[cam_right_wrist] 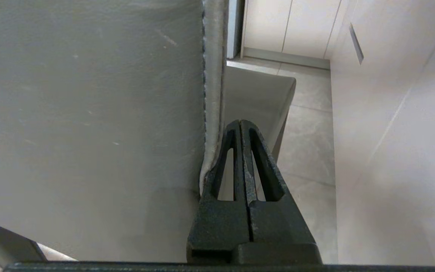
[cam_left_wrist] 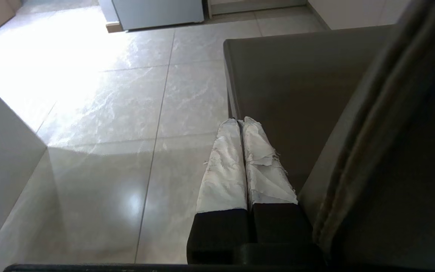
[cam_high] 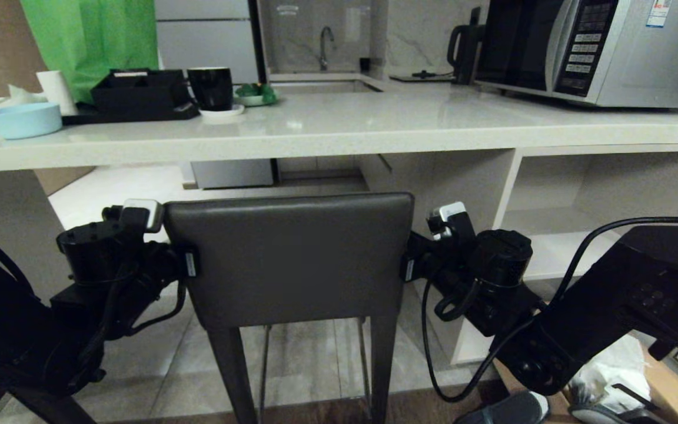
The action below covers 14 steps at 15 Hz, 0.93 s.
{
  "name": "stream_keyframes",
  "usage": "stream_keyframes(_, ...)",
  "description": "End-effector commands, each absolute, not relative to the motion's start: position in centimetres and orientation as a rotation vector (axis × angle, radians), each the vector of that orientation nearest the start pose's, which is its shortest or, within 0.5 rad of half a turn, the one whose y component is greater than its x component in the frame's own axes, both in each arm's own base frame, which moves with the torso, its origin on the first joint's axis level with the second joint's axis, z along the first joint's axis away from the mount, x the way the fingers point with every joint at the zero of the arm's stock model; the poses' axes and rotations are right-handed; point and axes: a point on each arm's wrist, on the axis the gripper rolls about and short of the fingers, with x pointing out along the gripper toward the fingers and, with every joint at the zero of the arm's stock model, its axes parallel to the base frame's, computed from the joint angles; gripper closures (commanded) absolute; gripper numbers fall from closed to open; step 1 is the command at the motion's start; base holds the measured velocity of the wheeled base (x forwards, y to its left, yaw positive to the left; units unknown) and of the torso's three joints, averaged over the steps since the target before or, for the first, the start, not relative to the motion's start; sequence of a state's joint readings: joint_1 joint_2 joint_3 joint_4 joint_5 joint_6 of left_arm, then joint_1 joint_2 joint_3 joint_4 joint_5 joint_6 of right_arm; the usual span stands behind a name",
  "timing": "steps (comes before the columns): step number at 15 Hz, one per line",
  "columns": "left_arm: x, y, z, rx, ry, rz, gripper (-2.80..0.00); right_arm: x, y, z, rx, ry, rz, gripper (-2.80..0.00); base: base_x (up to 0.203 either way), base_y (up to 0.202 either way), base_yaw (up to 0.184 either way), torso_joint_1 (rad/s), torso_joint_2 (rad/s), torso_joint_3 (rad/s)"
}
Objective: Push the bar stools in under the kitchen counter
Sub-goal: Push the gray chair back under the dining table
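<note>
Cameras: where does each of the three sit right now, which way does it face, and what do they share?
Head: up high, facing the kitchen counter over the bar stool; both arms flank the backrest.
Left wrist: behind the shut left gripper, looking along the stool's side at floor tiles.
Right wrist: behind the shut right gripper, against the backrest's edge, facing white cabinets.
Shared: all show the stool.

The left gripper (cam_left_wrist: 242, 124) reached toward twelve o'clock, fingers pressed together, tips wrapped in white cloth. The right gripper (cam_right_wrist: 240, 122) mirrored it, fingers likewise closed and empty.
</note>
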<state>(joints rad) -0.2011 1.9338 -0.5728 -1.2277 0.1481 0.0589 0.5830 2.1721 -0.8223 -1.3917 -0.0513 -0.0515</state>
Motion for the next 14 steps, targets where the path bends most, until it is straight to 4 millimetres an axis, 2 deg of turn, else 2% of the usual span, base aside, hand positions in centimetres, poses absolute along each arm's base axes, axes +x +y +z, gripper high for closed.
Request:
stream_keyframes(1,31.3,-6.2,11.1,0.081,0.125,-0.06,0.0,32.0,21.0,9.5,-0.039,-0.05,0.531,0.0,0.164,0.0,0.002,0.006,0.0,0.002)
stream_keyframes(7,31.2,-6.1,11.3,0.082,0.119,-0.056,0.0,31.9,21.0,10.0,-0.036,-0.062,0.524,0.0,0.016,0.0,0.001,0.002,0.0,0.001)
stream_keyframes(10,29.5,-5.7,13.1,0.07,0.077,-0.04,0.0,31.0,20.3,11.2,-0.031,-0.072,0.501,0.0,0.0,0.0,0.0,0.0,0.0,0.0)
stream_keyframes(12,27.7,-4.6,14.0,0.048,0.059,-0.011,0.0,30.0,19.4,11.9,-0.025,-0.07,0.493,0.0,0.0,0.0,0.0,0.0,0.0,0.0)
stream_keyframes(14,26.9,-2.0,14.1,0.031,0.067,0.074,0.0,30.3,16.8,12.1,-0.02,-0.057,0.426,0.0,0.0,0.0,0.0,0.0,0.0,0.0)
